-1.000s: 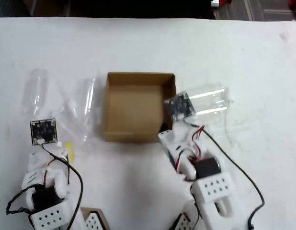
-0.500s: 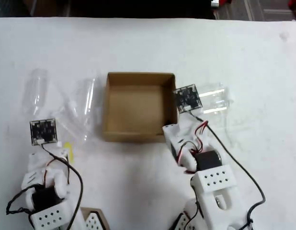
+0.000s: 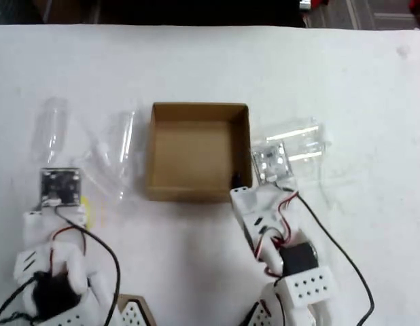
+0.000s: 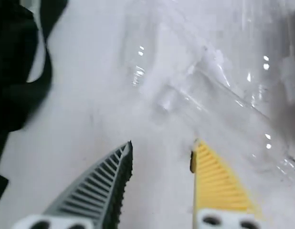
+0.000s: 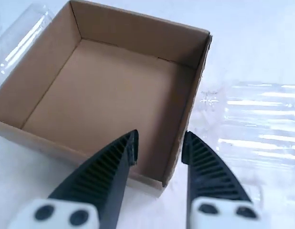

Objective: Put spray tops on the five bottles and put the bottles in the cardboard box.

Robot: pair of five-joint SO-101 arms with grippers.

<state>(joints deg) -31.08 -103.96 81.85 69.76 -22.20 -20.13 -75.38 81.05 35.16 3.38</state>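
Note:
The open cardboard box [image 3: 196, 109] stands mid-table with nothing in it. Clear plastic bottles lie on both sides of it: three to the left [image 3: 50, 125] [image 3: 121, 142] and a pair to the right [image 3: 298, 142]. My left gripper [image 4: 162, 145], one finger grey and one yellow, is open just above the table, short of a lying bottle's neck [image 4: 164, 102]. My right gripper [image 5: 159, 138] is open with nothing in it, above the near right corner of the box [image 5: 138, 33], with the right-hand bottles [image 5: 262, 124] beside it.
The white table [image 3: 210, 61] stretches behind the box. A dark strip runs along its far edge. A small piece of cardboard [image 3: 132, 309] shows at the near edge between the two arms.
The right wrist swung from the box's right wall out toward the right-hand bottles, then drew back toward the near corner. The left arm's body sank toward the near edge; its wrist stayed in place.

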